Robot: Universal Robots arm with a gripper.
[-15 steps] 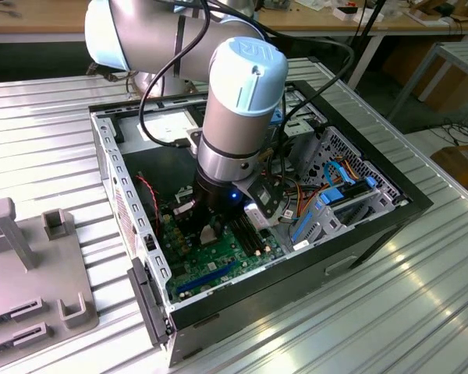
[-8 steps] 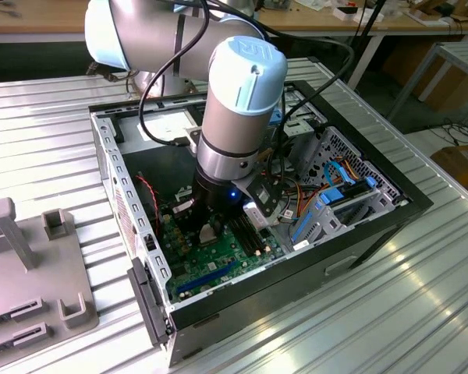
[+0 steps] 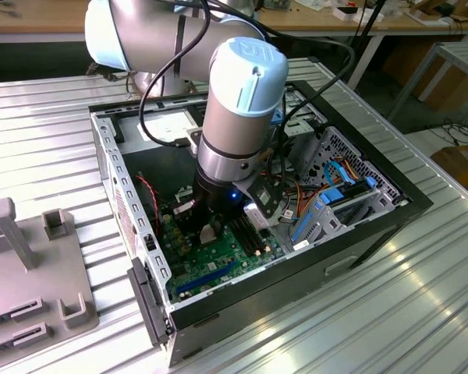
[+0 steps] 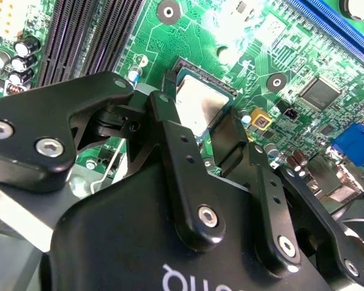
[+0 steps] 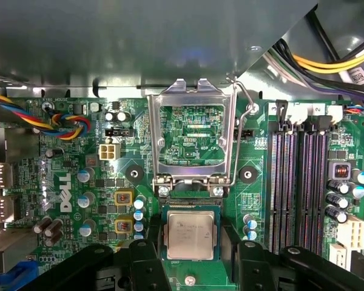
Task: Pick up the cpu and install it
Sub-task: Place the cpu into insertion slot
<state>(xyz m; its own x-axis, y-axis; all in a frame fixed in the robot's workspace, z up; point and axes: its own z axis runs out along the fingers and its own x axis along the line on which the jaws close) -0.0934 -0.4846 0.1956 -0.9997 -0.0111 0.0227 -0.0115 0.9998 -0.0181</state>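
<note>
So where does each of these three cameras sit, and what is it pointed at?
Exterior view: off the arm, above the open computer case, looking down into it; the arm reaches inside.
First wrist view: on the arm, facing the motherboard squarely; the gripper shows.
Second wrist view: on the arm, just behind the gripper, looking along it at the board; its black body looms close.
Shared: both wrist views show the cpu held in the gripper.

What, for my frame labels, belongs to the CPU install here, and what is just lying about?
Job: cpu, next to the open socket frame; claw, at the cpu; green motherboard.
Lying about: memory slots; coloured wire bundle; grey fixture beside the computer case.
</note>
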